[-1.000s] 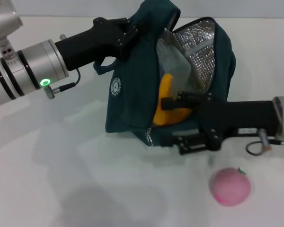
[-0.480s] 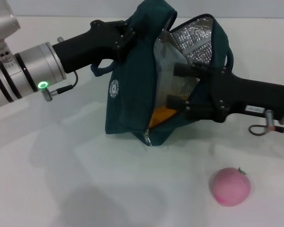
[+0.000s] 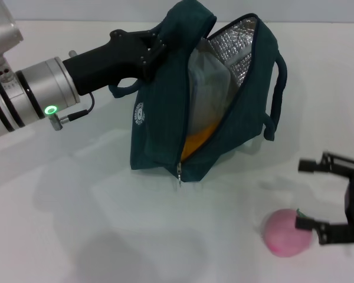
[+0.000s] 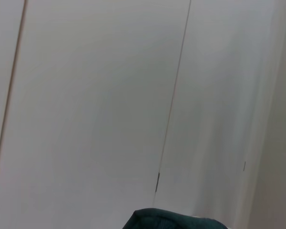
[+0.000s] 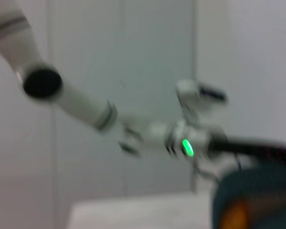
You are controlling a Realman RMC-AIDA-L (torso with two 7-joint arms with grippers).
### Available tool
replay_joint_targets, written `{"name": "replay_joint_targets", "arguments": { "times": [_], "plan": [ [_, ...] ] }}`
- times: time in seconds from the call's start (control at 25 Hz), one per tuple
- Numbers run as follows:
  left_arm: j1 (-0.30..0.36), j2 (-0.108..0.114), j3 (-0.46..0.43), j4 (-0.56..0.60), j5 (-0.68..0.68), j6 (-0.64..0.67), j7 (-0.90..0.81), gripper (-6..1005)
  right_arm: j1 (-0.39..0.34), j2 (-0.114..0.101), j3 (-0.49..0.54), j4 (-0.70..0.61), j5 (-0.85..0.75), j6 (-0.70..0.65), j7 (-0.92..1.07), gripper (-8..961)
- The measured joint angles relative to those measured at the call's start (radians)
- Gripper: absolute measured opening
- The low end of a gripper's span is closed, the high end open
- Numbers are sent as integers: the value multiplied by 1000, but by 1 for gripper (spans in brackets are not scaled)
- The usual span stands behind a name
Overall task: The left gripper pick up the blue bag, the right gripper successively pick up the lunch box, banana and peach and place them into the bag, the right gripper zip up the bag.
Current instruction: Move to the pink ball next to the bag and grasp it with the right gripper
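My left gripper (image 3: 158, 46) is shut on the top of the blue bag (image 3: 159, 118) and holds it upright with its mouth open, showing the silver lining (image 3: 239, 44). Inside, the clear lunch box (image 3: 209, 88) stands over the orange banana (image 3: 197, 141). The pink peach (image 3: 285, 234) lies on the table in front of the bag, to the right. My right gripper (image 3: 308, 196) is open just right of the peach, its near finger by the leaf. The right wrist view shows the bag (image 5: 255, 195) and the banana (image 5: 232, 217). A bit of the bag (image 4: 174, 219) shows in the left wrist view.
The white table (image 3: 106, 236) stretches in front of and left of the bag. A bag handle (image 3: 277, 94) hangs down the bag's right side. The zipper pull (image 3: 179, 172) sits at the low front corner of the bag.
My right gripper has pulled out of the bag's mouth and dropped down to the right, beside the peach. The banana stays in the bag. The left arm holds steady.
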Motion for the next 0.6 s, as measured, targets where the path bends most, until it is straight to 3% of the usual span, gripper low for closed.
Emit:
{"name": "replay_joint_targets", "arguments": {
  "times": [0.6],
  "plan": [
    [-2,-5,3,-8,1,0,27,37,26,10,6,308,-58,172,-241,868]
  ]
}}
